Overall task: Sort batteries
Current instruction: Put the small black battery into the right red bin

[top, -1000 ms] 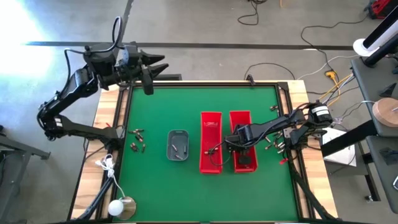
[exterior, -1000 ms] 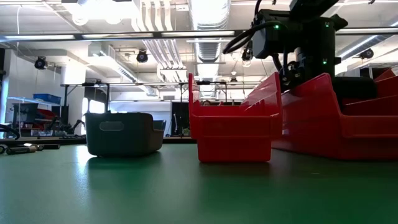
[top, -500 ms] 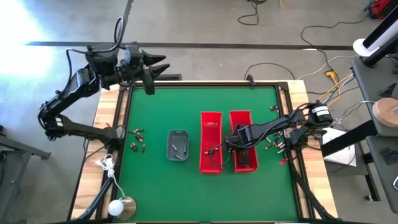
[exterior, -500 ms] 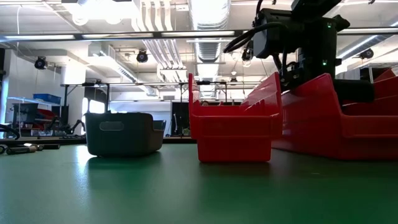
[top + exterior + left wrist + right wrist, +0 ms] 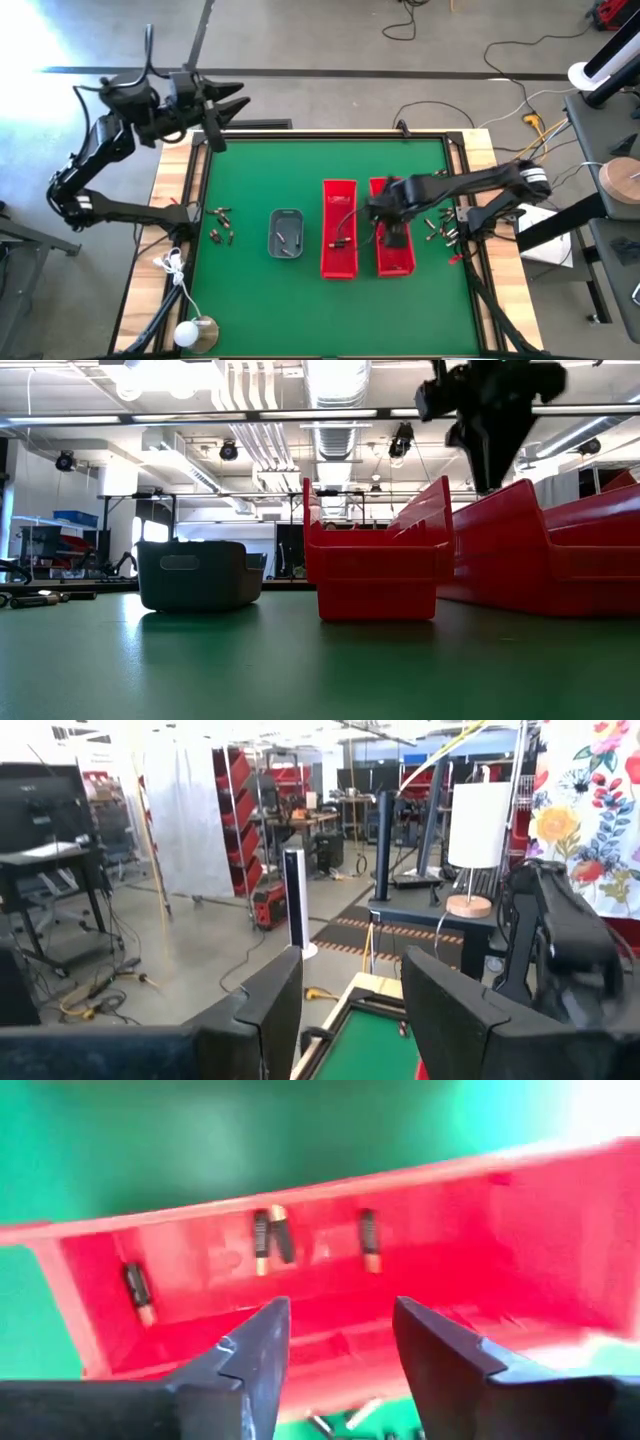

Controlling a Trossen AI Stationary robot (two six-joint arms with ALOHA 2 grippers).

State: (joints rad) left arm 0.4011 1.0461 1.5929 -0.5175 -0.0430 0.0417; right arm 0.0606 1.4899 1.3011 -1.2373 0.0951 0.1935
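Open jaws above batteries (image 5: 272, 1237) in bin (image 5: 560, 1250)

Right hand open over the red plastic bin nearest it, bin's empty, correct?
Not empty. The right wrist view shows the right hand open above the long red plastic bin, which holds four small dark cylindrical batteries. The rest stands.
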